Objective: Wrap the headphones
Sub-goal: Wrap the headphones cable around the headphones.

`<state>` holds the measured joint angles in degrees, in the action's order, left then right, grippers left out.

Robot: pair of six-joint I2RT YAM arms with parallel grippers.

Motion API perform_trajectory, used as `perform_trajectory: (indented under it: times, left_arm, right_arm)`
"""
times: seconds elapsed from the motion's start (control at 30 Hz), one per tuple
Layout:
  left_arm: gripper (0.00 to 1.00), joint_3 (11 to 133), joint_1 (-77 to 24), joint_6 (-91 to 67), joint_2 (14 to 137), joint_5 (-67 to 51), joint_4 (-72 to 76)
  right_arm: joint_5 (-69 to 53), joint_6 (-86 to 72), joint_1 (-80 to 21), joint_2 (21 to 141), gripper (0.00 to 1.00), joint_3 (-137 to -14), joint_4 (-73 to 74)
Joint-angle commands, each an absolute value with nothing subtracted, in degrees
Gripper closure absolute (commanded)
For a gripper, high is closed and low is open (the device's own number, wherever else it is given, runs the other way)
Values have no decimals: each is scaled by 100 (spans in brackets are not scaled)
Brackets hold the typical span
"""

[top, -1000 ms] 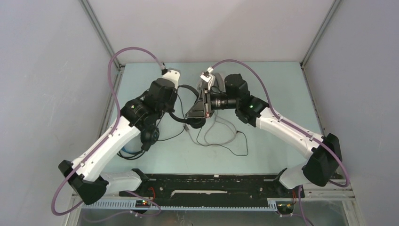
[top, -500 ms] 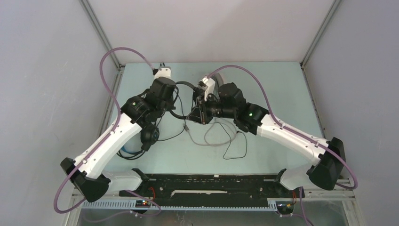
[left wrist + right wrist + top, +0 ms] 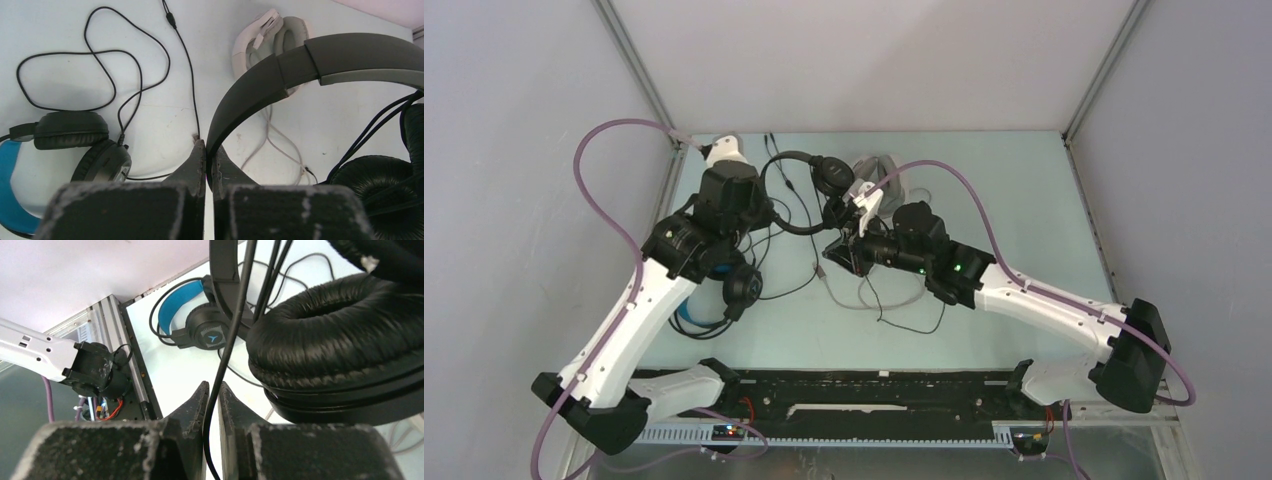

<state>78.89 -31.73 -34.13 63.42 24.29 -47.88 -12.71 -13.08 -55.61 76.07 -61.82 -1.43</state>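
Since a second ago your left gripper has turned and risen a little, turning the all-black headphones (image 3: 320,60) with it, and more of the white-grey headphones (image 3: 879,172) now shows at the back of the table (image 3: 1024,200); your right arm now sits lower and nearer. The left gripper (image 3: 206,150) is pressed together on the black headband; the right gripper (image 3: 212,392) is nearly closed, pinching the thin black cable (image 3: 229,340) beside the ear cup (image 3: 340,335); the blue-banded headphones (image 3: 75,132) lie on the table at the left.
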Motion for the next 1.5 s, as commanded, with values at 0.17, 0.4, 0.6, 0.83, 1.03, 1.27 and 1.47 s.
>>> perform_trajectory:
  times: [0.17, 0.4, 0.6, 0.83, 1.03, 1.27, 1.47]
  left_arm:
    - [100, 7622, -2918, -4139, 5992, 1749, -4054]
    - [100, 7433, -2847, -4325, 5996, 1563, -3843]
    - [100, 7383, -2716, -4522, 5942, 1270, -3739]
    - [100, 7446, -2619, -4635, 5798, 995, -3735]
    - [100, 7514, -2610, -4734, 5720, 676, -3760]
    - [100, 7665, -2602, -4638, 5641, 740, -3972]
    - [100, 7803, -2595, -4589, 5616, 785, -4066]
  right_arm:
    - [-799, -572, -5885, 7560, 99, -5898, -1034]
    - [-663, -313, -6100, 7598, 100, -5877, -1434]
    - [-371, -155, -6135, 7736, 100, -5895, -1132]
    - [-279, 410, -6128, 7664, 90, -5507, -1475]
    - [-471, 876, -6009, 7671, 88, -5178, -2012]
    - [-756, 834, -5760, 7758, 75, -4546, -2885]
    - [-1268, 637, -5600, 7871, 72, -4097, -3357]
